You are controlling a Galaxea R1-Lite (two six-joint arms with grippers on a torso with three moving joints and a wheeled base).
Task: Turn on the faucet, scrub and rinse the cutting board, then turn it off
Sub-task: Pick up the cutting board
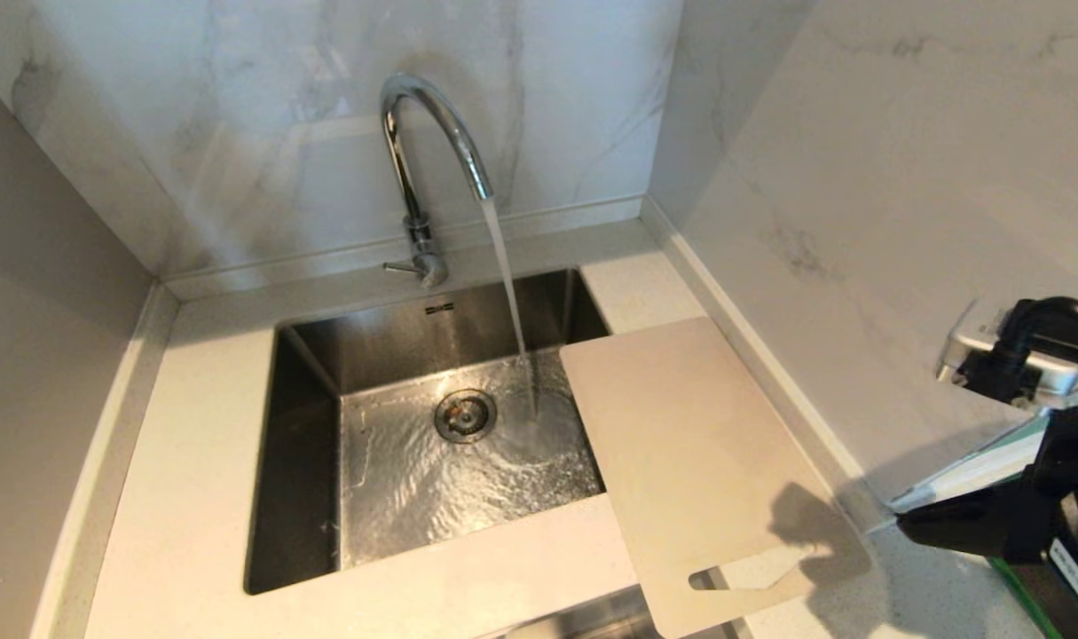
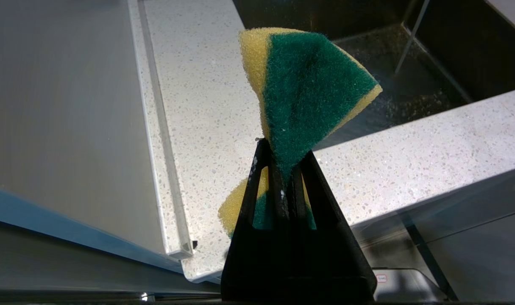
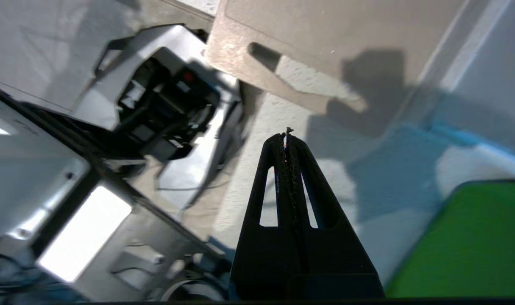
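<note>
Cutting board (image 1: 698, 461) at ten o'clock of my right gripper (image 3: 288, 134), near, apart; its fingers pressed together, empty. My left gripper (image 2: 282, 169) clamps sponge (image 2: 308, 89). Faucet (image 1: 423, 151) running.

Right gripper hovering over the table
Its jaws (image 3: 288, 137) are pressing together, empty, near the cutting board's (image 3: 325, 38) handle cutout; a green mat (image 3: 469, 241) is lying beside.

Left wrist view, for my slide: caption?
Left gripper shut on yellow-and-green scrub sponge above speckled white countertop.
</note>
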